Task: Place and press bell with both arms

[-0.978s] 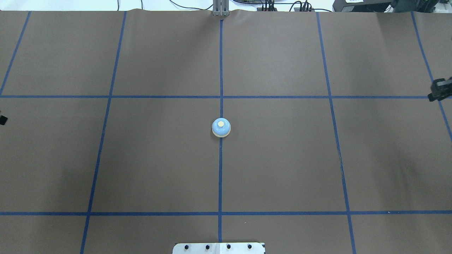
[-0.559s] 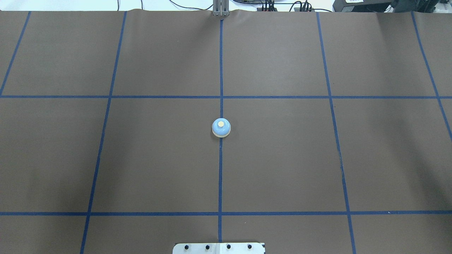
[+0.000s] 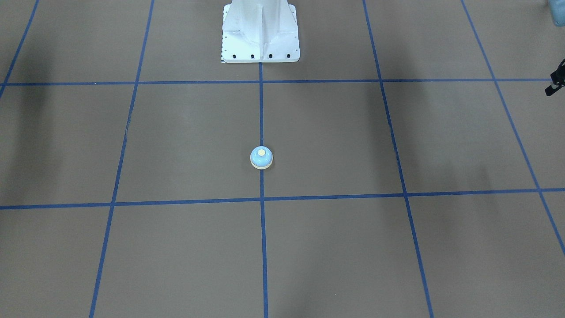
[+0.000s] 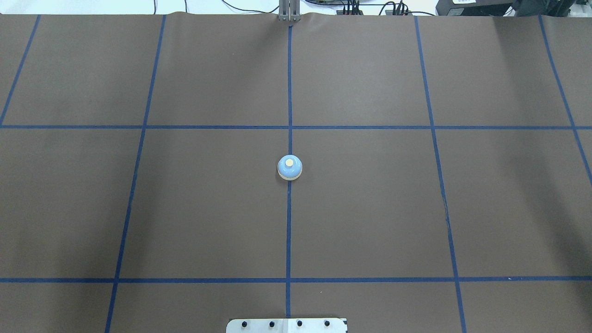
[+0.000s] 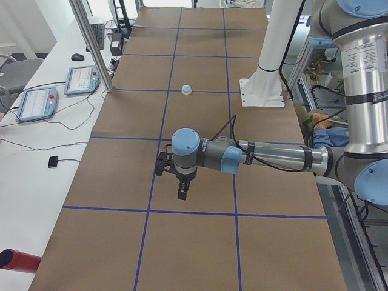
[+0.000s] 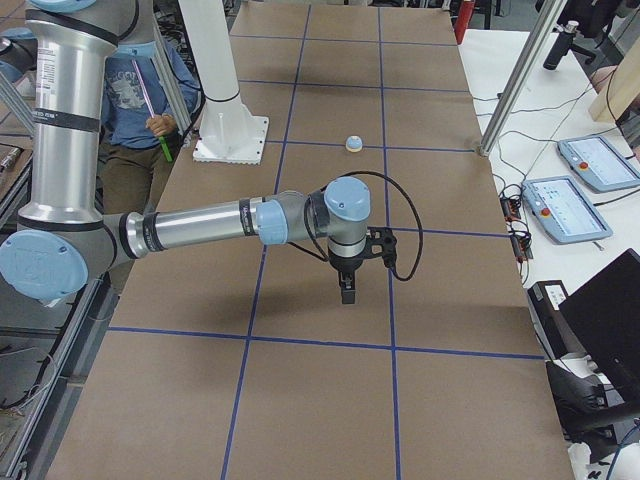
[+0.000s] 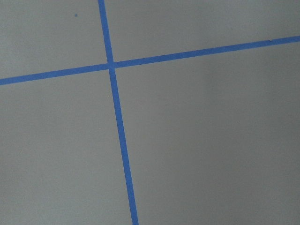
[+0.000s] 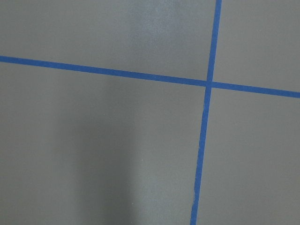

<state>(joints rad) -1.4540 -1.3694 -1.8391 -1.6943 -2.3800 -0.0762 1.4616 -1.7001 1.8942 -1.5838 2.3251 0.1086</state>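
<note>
A small light-blue bell with a cream button stands upright in the middle of the brown desk, on the blue tape line that runs from the robot's edge to the far edge. Nothing touches it.

The left gripper hangs above the desk near its left end. The right gripper hangs near the right end. Both are well apart from the bell and hold nothing. Whether their fingers are spread or pressed together cannot be told.

The placing looks done. Whether the button has been pressed does not show, but with both arms drawn back the task seems at or near its end.

1 second ago, a black gripper showed at each side edge of the overhead view. Both have since left that view. The bell has not moved.
</note>
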